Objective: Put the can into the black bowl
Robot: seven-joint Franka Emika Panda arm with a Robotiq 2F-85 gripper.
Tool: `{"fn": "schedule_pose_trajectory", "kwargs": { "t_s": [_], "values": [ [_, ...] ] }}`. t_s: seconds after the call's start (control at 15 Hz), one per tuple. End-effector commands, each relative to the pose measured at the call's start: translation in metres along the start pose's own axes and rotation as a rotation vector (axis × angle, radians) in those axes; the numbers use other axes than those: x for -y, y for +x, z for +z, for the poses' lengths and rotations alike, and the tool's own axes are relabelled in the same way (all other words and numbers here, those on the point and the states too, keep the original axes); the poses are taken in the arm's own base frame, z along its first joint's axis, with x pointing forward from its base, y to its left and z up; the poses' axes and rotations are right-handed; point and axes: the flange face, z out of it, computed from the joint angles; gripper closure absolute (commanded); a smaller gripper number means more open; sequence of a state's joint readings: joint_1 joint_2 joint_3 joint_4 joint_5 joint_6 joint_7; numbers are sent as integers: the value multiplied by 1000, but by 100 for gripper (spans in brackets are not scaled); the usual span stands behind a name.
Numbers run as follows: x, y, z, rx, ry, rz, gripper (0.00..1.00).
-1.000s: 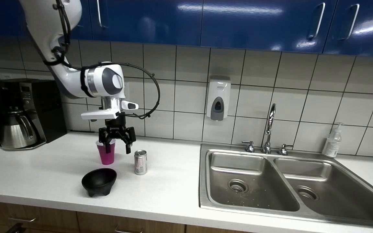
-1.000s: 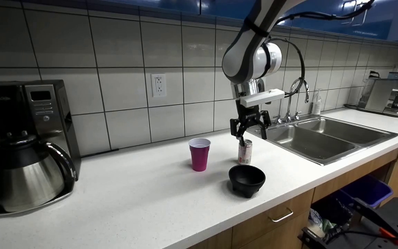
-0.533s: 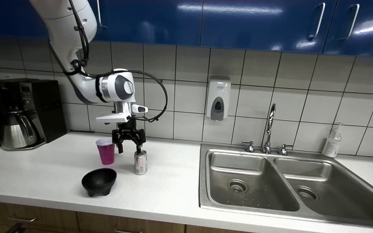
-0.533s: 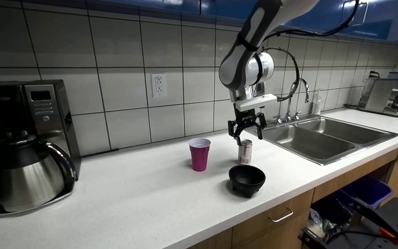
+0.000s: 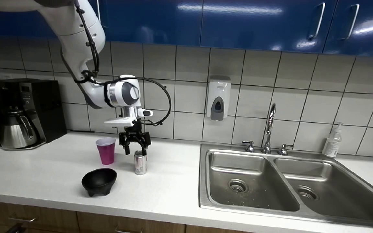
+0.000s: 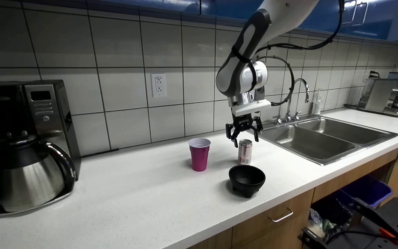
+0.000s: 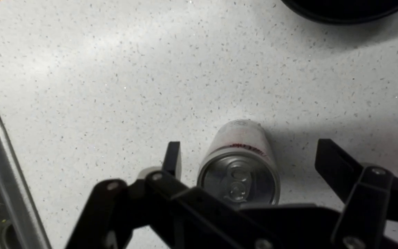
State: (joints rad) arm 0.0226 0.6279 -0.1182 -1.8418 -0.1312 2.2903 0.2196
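Surface (image 5: 170,191): white countertop, and our wrist view shows the little dark flecks in it up close.

Sink (image 5: 205,181): steel double-basin job set into the surface; we also catch a strip of its rim at the left of the wrist view.

Arm (image 5: 76,38): white with dark grey bits, hanging down over the surface from up top.

Coffee maker (image 6: 43,100): black and silver, steel pot (image 6: 29,183) parked in it, well apart from the sink in both exterior views.

Claw (image 7: 249,155): black, pointing down at the surface, fingers (image 7: 335,166) spread nice and wide.

Black bowl (image 5: 99,183): small, stubby-footed, upright on the surface. We've got it in both exterior views, plus a slice of it at the top edge of the wrist view.

Pink cup (image 6: 199,155): upright on the surface, pale inside, near the black bowl but apart from it.

Can (image 7: 238,164): silver, standing upright on the surface near the black bowl, below the claw. Our wrist view has it between the two fingers with a gap on each side, so neither looks to be touching it. How low the tips reach beside it, we honestly can't tell.
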Motion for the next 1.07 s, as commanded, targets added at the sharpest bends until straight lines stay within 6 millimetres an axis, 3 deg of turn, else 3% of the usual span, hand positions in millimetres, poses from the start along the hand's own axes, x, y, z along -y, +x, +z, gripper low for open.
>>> {"fn": "schedule_pose_trajectory", "kwargs": {
  "t_s": [0.0,1.0],
  "values": [
    [-3,17,1,15,5,37,0],
    [-3,33,21,31,2,47,0]
  ]
}}
